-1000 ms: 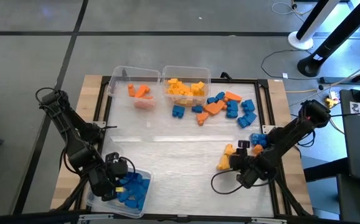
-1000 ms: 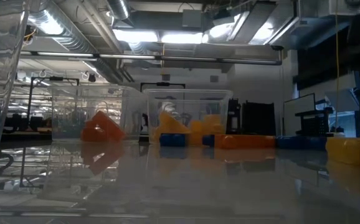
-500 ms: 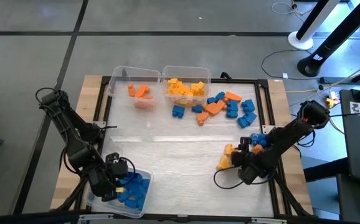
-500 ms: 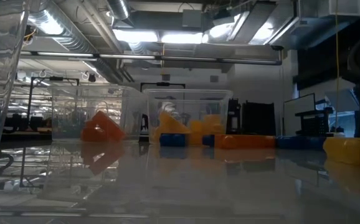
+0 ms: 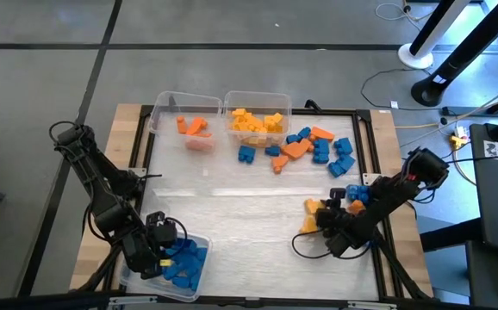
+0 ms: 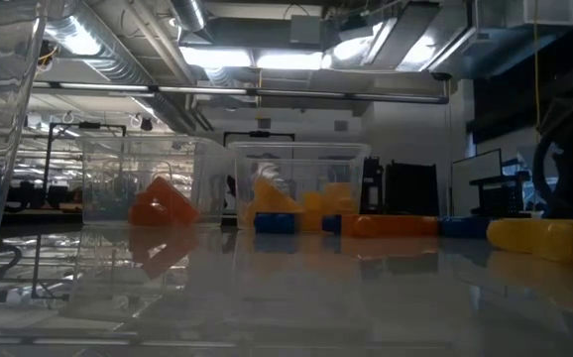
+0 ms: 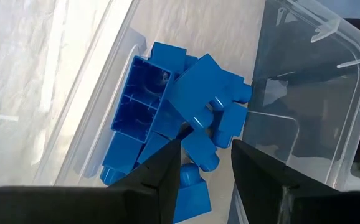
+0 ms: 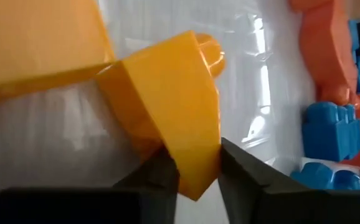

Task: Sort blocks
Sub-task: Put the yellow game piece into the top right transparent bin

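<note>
Two yellow blocks (image 5: 309,217) lie at the table's near right. My right gripper (image 5: 318,227) reaches down to them and is shut on one yellow block (image 8: 167,93), which also shows in the low view (image 6: 549,238). My left gripper (image 5: 164,255) hangs open over the near-left clear bin (image 5: 201,244). Its fingers stand apart above the blue blocks (image 7: 186,118) lying in that bin and touch none of them. More blue and orange blocks (image 5: 314,146) lie loose on the table's far right. My right gripper pinches the yellow block by one narrow end (image 8: 195,158) between its two fingers (image 8: 158,174). It comes slanting down from the table's right side. The block is on the table, beside the other yellow block (image 8: 37,43).
Two clear bins stand at the far edge, one with orange blocks (image 5: 190,126), one with yellow blocks (image 5: 256,120). A few blue blocks (image 5: 357,194) lie close behind my right arm. The table's middle (image 5: 232,207) is bare.
My right gripper has sunk toward the yellow blocks and tipped further down; its arm now shows at the right edge of the low view. The yellow block there has shifted a little toward the table's left.
</note>
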Tool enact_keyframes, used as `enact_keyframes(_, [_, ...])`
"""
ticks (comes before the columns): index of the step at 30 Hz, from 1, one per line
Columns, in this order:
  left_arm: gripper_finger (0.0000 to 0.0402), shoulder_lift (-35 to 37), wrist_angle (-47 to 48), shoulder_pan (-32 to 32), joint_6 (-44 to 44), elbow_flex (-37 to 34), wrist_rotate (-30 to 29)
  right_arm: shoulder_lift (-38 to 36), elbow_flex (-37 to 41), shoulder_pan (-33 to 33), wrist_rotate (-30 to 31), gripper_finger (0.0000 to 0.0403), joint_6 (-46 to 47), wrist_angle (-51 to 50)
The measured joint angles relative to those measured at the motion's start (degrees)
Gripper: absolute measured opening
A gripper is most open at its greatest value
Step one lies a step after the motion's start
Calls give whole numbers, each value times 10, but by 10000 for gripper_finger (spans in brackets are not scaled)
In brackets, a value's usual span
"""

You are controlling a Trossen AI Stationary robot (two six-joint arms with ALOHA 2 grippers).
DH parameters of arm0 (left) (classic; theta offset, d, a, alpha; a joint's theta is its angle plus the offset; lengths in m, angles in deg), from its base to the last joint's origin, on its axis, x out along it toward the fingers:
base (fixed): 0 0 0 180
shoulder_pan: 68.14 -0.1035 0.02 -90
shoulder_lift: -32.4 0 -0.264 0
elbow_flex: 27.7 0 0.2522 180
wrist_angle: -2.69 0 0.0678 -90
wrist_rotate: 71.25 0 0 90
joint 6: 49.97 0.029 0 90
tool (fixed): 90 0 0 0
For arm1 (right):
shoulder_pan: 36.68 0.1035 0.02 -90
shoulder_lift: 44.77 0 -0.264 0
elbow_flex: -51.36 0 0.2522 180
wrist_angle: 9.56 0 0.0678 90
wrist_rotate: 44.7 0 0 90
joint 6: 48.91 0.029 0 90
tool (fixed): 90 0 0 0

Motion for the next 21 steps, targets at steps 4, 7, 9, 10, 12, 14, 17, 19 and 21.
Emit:
enact_keyframes(4, [132,0,0,0,0,0,0,0,0,0,19,49,2,8])
enact_keyframes(7, [132,0,0,0,1,0,0,0,0,0,22,49,2,12])
enact_keyframes(9, [132,0,0,0,8,0,0,1,-1,0,23,53,2,11])
enact_keyframes(10, [132,0,0,0,7,0,0,1,-3,0,23,59,2,11])
enact_keyframes(12, [132,0,0,0,0,0,0,1,-9,0,21,69,2,12])
enact_keyframes(14, [132,0,0,0,-12,0,6,2,-18,0,19,71,2,12])
enact_keyframes(17, [132,1,0,0,-30,1,29,2,-31,0,25,64,-1,9])
enact_keyframes(19, [132,1,0,0,-31,1,42,2,-40,0,37,57,-4,8])
enact_keyframes(21, [132,1,0,1,-26,1,45,2,-49,0,55,53,-4,4])
